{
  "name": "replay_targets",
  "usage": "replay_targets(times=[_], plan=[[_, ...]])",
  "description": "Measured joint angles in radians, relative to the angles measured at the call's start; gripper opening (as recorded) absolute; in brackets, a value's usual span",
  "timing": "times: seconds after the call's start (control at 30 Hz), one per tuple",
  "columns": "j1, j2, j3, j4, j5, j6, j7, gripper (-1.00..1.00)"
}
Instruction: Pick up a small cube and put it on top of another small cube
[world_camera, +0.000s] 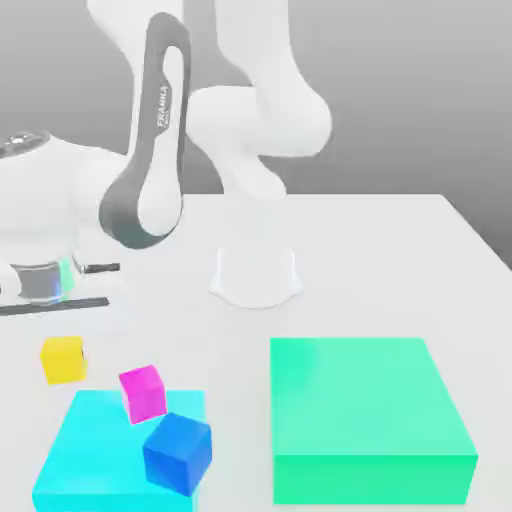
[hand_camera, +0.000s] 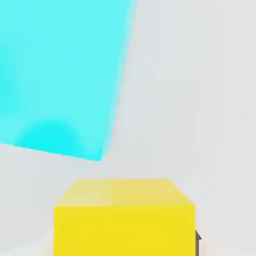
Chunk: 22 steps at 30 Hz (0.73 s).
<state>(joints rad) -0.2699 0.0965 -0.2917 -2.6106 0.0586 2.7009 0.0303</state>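
Note:
The small yellow cube (world_camera: 63, 358) sits at the exterior view's left, just beyond the far left corner of a flat cyan slab (world_camera: 110, 455). My gripper (world_camera: 58, 330) comes down on it from above and is shut on it. In the hand view the yellow cube (hand_camera: 124, 220) looms close, with a dark fingertip (hand_camera: 197, 239) pressed against its side. A small magenta cube (world_camera: 143, 392) rests on the cyan slab, a short way to the exterior view's right of the yellow one.
A larger blue cube (world_camera: 178, 452) lies on the cyan slab's near right corner. A big green block (world_camera: 365, 420) stands at the exterior view's right. My white arm base (world_camera: 255, 275) stands behind, mid-table.

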Motion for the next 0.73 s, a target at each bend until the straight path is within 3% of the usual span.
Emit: replay_targets(times=[0.47,0.6,0.63,0.73], plan=[[0.275,-0.074,0.111,0.216,-0.048,-0.285,0.634,-1.00],[0.281,0.033,0.117,0.207,-0.014,-0.170,0.649,-1.00],[0.280,0.051,0.118,0.204,-0.008,-0.149,0.646,1.00],[0.280,0.051,0.118,0.204,-0.008,-0.149,0.646,1.00]])
